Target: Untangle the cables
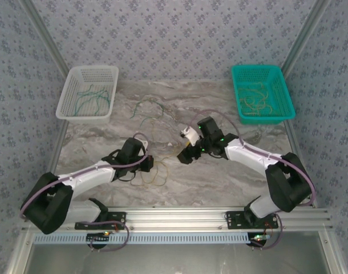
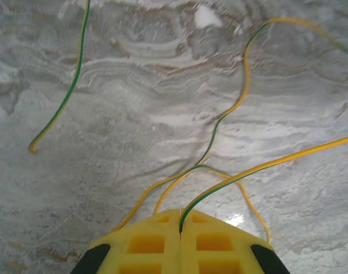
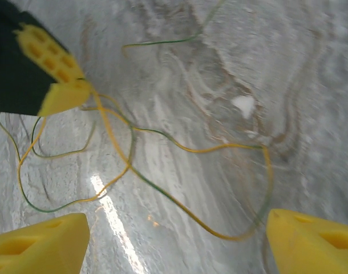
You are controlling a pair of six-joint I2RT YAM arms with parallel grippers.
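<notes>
My left gripper [image 2: 180, 216] is clamped shut on one yellow-green cable [image 2: 265, 166], which leaves the fingertips and runs off to the right over the marble table [image 2: 134, 103]. My right gripper [image 3: 175, 222] stands wide open, holding nothing, just above the looped cables [image 3: 219, 148] on the table.

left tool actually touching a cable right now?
Touching. Left wrist view: the left tool is shut, and a green-yellow cable comes straight out of the seam between its fingers.
</notes>
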